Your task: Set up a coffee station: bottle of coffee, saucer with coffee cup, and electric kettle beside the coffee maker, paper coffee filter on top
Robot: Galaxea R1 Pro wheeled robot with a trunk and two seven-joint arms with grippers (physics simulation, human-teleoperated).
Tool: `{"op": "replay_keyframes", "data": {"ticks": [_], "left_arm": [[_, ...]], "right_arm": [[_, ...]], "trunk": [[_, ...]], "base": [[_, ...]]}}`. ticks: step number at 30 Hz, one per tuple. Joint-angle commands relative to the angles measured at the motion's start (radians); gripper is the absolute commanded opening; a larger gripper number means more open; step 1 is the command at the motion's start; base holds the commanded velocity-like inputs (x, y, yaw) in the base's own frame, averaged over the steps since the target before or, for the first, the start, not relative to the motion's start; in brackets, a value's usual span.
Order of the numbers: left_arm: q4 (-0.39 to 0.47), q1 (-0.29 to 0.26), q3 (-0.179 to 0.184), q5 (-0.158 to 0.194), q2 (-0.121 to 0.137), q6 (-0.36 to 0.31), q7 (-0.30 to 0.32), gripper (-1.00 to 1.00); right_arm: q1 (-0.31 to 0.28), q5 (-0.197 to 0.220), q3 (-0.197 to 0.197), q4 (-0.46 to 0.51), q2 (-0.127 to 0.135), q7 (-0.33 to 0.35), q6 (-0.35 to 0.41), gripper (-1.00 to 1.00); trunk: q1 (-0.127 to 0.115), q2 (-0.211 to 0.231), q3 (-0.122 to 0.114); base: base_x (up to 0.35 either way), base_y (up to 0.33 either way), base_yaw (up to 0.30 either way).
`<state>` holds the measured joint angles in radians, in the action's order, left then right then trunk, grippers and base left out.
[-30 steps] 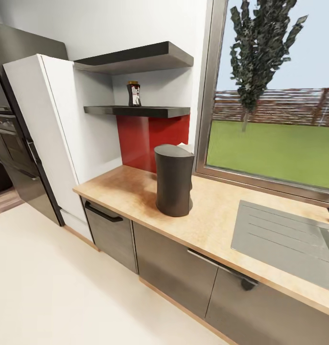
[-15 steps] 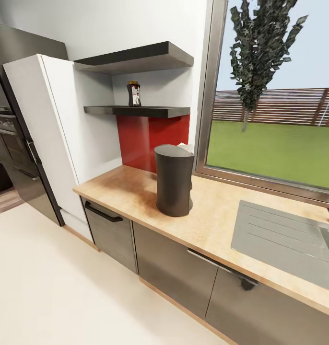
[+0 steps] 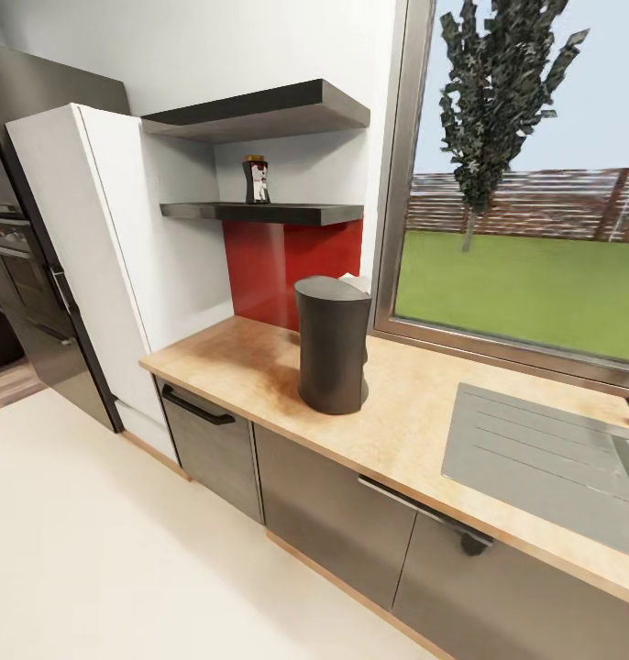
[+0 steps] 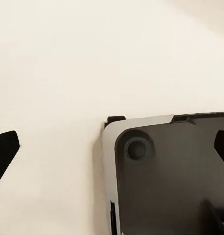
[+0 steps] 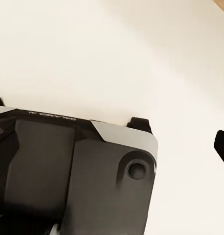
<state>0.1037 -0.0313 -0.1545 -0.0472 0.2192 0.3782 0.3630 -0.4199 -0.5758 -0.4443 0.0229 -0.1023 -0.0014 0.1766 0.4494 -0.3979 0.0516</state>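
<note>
Status: coffee maker (image 3: 332, 345) on worktop (image 3: 415, 431); bottle of coffee (image 3: 256, 180) unmoved on kitchen shelf (image 3: 264, 213); both claws' spread indeterminable.

sink (image 3: 571, 458): I see it cut by the frame's right edge
bottle of coffee (image 3: 256, 180): label too small for me to read

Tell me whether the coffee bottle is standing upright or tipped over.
Upright. The coffee bottle stands on its base on the shelf, gold-brown lid on top, label facing out, well above the coffee maker.
</note>
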Motion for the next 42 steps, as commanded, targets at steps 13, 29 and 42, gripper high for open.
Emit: {"op": "replay_keyframes", "data": {"ticks": [13,29,42], "left_arm": [[-0.002,-0.001,-0.009,-0.005,0.000,-0.001,-0.001,1.00],[0.002,-0.001,-0.008,0.000,-0.002,-0.002,-0.001,1.00],[0.002,-0.001,-0.007,0.000,-0.003,-0.002,-0.001,1.00]], "right_arm": [[0.001,-0.010,-0.008,0.002,0.000,0.000,0.004,1.00],[0.002,-0.010,-0.008,0.002,0.000,-0.002,0.004,1.00],[0.002,-0.010,-0.008,0.002,0.005,-0.003,0.004,1.00]], "trunk": [[0.001,-0.002,0.002],[0.001,-0.002,0.002],[0.001,-0.002,0.002]], "base": [[0.056,0.100,0.000],[0.147,0.279,0.000],[0.152,0.282,0.000]]}}
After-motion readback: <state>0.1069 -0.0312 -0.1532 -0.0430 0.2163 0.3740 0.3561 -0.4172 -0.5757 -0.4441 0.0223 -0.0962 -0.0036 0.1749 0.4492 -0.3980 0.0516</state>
